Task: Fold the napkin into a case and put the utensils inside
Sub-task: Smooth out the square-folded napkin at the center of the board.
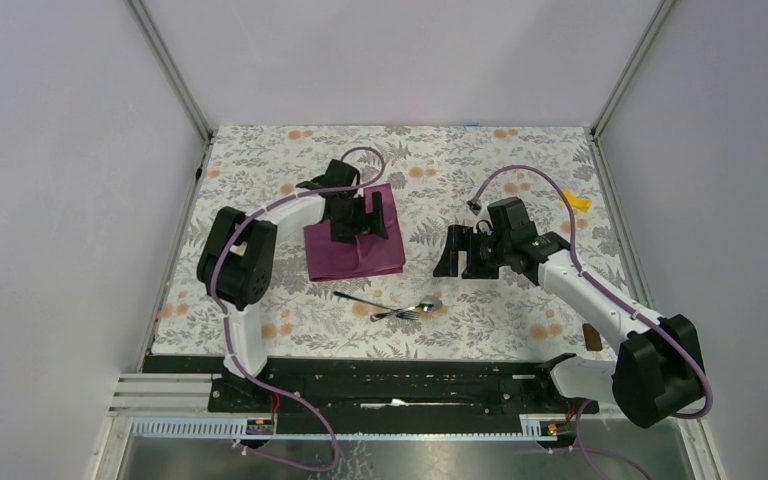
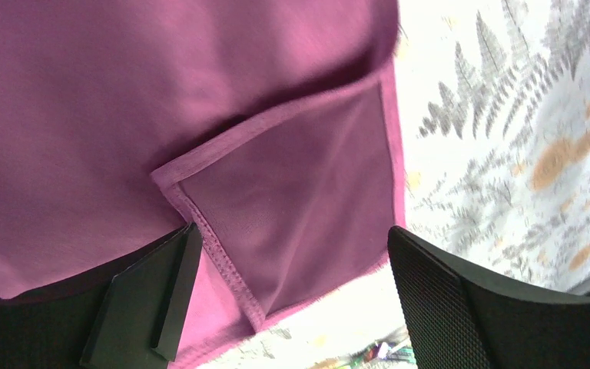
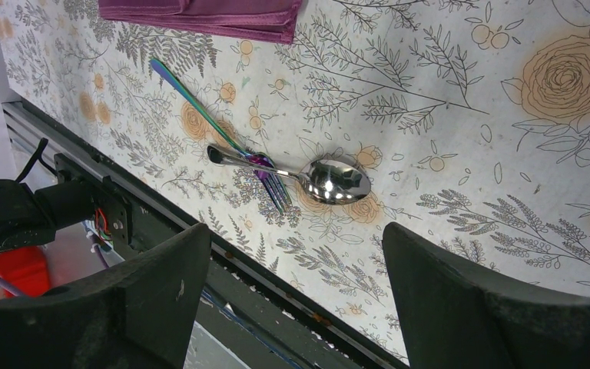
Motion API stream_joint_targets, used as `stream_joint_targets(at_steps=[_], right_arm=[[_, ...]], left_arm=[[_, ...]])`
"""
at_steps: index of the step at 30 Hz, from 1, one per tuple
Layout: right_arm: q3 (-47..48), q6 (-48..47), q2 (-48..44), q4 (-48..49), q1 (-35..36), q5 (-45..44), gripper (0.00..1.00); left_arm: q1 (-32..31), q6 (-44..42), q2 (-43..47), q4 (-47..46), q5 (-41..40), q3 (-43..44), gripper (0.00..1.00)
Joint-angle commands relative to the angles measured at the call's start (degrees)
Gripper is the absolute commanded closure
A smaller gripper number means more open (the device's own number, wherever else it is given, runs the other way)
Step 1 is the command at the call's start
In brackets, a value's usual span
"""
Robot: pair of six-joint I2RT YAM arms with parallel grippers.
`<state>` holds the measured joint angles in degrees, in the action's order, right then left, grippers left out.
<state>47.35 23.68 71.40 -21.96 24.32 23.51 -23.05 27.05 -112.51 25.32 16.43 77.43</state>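
Note:
The dark purple napkin [image 1: 355, 258] lies folded on the floral tablecloth, left of centre. Close up, a hemmed corner flap lies over the rest of the napkin [image 2: 123, 100]. My left gripper [image 1: 360, 224] hovers open just over its far part, the fingers [image 2: 150, 304] standing wide apart over the flap's corner, holding nothing. The utensils lie crossed in front of the napkin: a silver spoon [image 1: 426, 305] [image 3: 338, 181] and an iridescent fork [image 1: 358, 299] [image 3: 215, 123]. My right gripper [image 1: 458, 252] [image 3: 296, 284] stands open and empty, to the right of the napkin and behind the utensils.
A small yellow piece [image 1: 580, 203] lies at the far right of the tablecloth. A small brown block [image 1: 592, 337] sits near the right arm's base. The black rail [image 1: 390, 380] runs along the table's front edge, and grey walls close in both sides.

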Motion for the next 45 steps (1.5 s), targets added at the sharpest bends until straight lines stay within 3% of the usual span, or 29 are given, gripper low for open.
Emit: stream_joint_targets(at_steps=[1,6,10,16,19,25,30,35,45], right_arm=[[0.5,0.2,-0.5,1.0,-0.3,0.7,0.11],[0.9,0.3,0.3,1.4,-0.2,0.4,0.11],[2.3,1.5,2.8,3.5,-0.2,0.4,0.11],[7.6,8.1,14.5,12.9,-0.2,4.6,0.15],[12.1,10.3,21.6,16.8,-0.2,7.1,0.19],[22.2,9.3,31.2,15.5,0.2,7.2,0.18],[21.7,8.9,29.7,15.5,0.1,5.6,0.15],[19.6,8.1,27.7,15.5,-0.2,5.4,0.15],[15.9,6.9,24.3,15.5,-2.7,5.5,0.15]], left_arm=[[-5.0,0.9,7.4,-2.3,2.9,-2.8,0.04],[-10.9,4.1,13.8,-4.5,4.8,-8.9,0.04],[-13.3,4.1,21.9,-2.0,1.2,-14.0,0.01],[-4.3,0.7,30.5,9.0,-6.3,-16.8,0.02],[-1.5,-0.5,31.7,9.0,-5.0,-15.3,0.02],[2.1,5.5,23.4,-3.2,3.6,-13.9,0.01],[-0.2,12.6,18.9,-11.7,-1.7,-15.7,0.01],[-1.6,12.9,15.8,-16.2,-9.5,-17.0,0.01],[-1.7,11.8,7.8,-17.7,-10.4,-13.6,0.01]])
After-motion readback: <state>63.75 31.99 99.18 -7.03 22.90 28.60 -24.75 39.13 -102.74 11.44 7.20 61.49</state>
